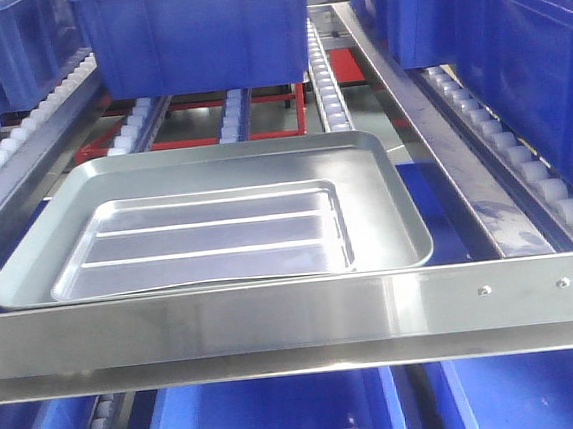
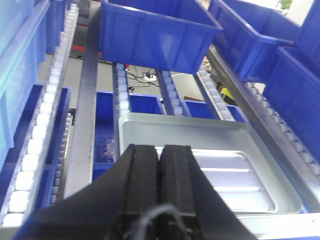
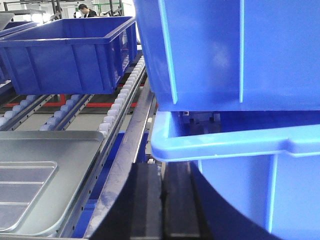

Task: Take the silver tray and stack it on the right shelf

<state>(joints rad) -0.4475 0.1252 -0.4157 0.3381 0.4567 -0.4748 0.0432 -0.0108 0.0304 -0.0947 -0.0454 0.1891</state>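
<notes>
The left gripper [image 2: 160,165] and right gripper [image 3: 161,187] both have their fingers pressed together holding nothing, while the silver tray [image 1: 217,221] lies on the shelf straight ahead, at 12 o'clock from its front bar.

bright overhead light, glare on silver tray [image 1: 228,230], soft wrist views

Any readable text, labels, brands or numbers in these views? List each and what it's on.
None readable in any view.
Silver tray: bare metal, no markings.
Blue bins: plain walls, no labels visible.
Steel front bar: only two small screws, no text.
Left hand and right hand: black pads, no print.
</notes>
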